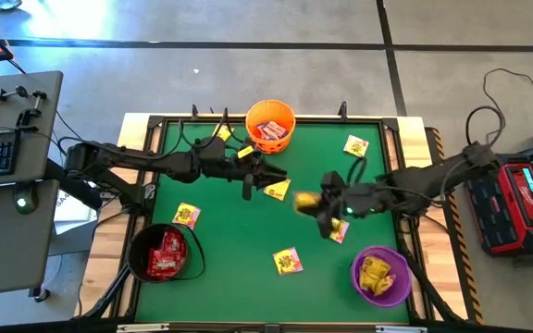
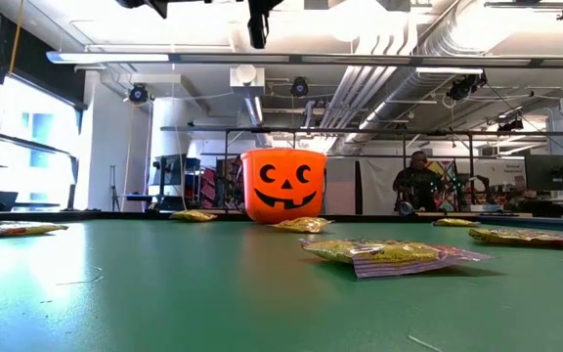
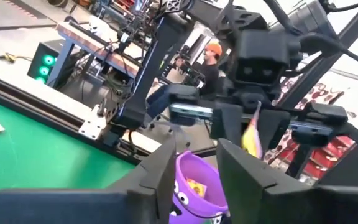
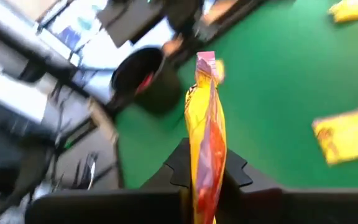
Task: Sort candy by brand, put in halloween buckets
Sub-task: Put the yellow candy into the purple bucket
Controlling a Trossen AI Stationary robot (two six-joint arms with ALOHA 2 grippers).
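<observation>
Yellow packet (image 4: 205, 143): clamped upright between the right gripper (image 1: 315, 205) fingers, lifted off the green worktop (image 1: 229, 268) near its middle, well short of the purple bucket (image 1: 380, 275).

Left gripper (image 1: 265, 176): hangs above the worktop just below the orange bucket (image 1: 270, 125), fingers apart and empty, with a loose packet (image 1: 278, 190) right at their tips.

Step in hand: by my reading, carrying the yellow packet to the purple bucket, which already has yellow candy in it.

Doing it well: I'd keep the packet high enough to clear the rim, bring it over the middle of the opening, and only then part the fingers; the wrapper is light and floppy, so a release off-centre could catch the rim and slide out. The left arm should hold off from the middle so the arms don't meet.

Buckets: three, orange at the far edge, black (image 1: 163, 252) at the near left, purple at the near right.

Loose candy on the worktop: I count six from above, mostly yellow, a couple part hidden by the arms.

Candy in buckets: red in the black one, red-and-white in the orange; too heaped to count.
</observation>
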